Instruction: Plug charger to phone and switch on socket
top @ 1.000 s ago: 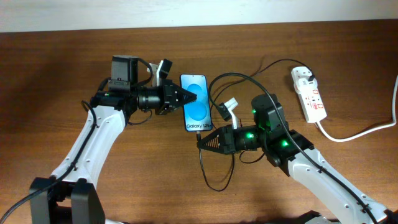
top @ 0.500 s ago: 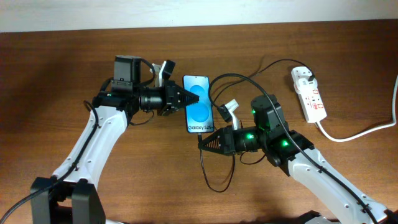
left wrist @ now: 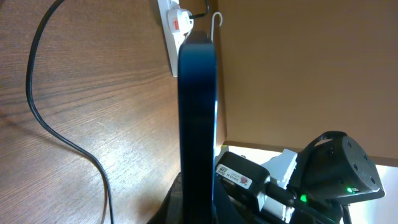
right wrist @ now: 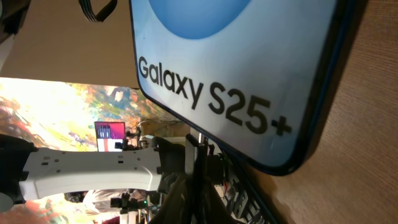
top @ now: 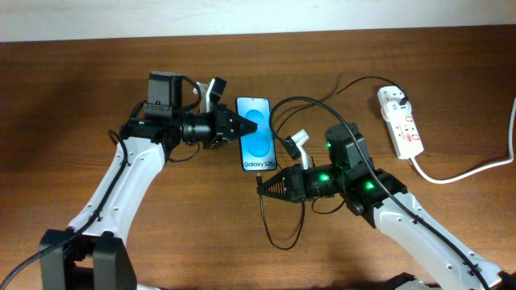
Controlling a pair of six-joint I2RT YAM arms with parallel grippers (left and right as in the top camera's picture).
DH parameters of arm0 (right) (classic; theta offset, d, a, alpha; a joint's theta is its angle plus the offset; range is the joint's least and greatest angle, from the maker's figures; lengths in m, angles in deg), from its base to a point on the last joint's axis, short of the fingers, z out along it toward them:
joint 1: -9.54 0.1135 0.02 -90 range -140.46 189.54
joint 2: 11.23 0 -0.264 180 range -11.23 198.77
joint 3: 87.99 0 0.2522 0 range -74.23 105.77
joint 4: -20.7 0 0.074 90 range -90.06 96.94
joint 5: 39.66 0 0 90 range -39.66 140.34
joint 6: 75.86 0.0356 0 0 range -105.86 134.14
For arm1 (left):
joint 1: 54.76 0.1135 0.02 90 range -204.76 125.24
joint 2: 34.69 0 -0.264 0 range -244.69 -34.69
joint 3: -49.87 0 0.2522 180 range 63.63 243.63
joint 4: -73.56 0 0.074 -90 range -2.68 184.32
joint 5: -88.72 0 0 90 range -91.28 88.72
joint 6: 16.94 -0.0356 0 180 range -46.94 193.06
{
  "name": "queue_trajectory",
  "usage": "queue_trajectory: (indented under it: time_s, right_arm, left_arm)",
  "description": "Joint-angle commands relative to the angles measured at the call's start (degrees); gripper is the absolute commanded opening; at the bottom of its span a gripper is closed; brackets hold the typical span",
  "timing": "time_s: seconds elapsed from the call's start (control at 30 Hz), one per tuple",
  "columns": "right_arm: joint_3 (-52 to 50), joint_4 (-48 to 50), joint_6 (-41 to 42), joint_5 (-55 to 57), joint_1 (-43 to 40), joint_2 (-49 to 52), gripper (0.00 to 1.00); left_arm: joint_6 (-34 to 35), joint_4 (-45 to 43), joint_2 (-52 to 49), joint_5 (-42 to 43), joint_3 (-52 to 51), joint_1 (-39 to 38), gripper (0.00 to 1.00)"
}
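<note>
The phone [top: 256, 133], blue screen up with its "Galaxy S25+" end toward the front, is held up above mid table. My left gripper [top: 247, 127] is shut on its left edge. In the left wrist view the phone [left wrist: 198, 112] shows edge-on between the fingers of the left gripper [left wrist: 198, 208]. My right gripper [top: 263, 184] is shut on the charger [top: 260, 176] near its connector tip, right at the phone's near end. The right wrist view shows the phone [right wrist: 236, 56] just beyond the right gripper [right wrist: 198, 186]. The socket [top: 401, 121] lies far right, also seen in the left wrist view [left wrist: 173, 25].
The black charger cable loops in front of my right arm [top: 278, 234] and arcs behind the phone toward the socket's far end. The thick white cord [top: 468, 171] runs off the right edge. A black cable [left wrist: 37, 93] crosses the wood in the left wrist view.
The left gripper and the phone have shifted slightly to the right. The right gripper with the connector has edged a little right too, staying at the phone's near end.
</note>
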Motion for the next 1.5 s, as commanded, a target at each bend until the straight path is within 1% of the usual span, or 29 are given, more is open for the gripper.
queue_trajectory:
  time_s: [0.0,0.83,1.3,1.47]
  right_arm:
    - [0.1,0.0,-1.0,0.8,-0.2,0.1,0.04]
    - [0.1,0.0,-0.8,3.3,-0.2,0.1,0.04]
    - [0.1,0.9,-0.8,0.7,-0.3,0.1,0.04]
    - [0.1,0.8,0.6,0.7,-3.7,0.1,0.04]
  left_arm:
    - [-0.9,-0.3,1.1,0.9,0.5,-0.1,0.0]
    - [-1.0,-0.3,1.1,-0.4,0.5,-0.1,0.0]
    - [-1.0,-0.3,1.1,-0.4,0.5,-0.1,0.0]
    - [-1.0,-0.3,1.1,-0.4,0.5,-0.1,0.0]
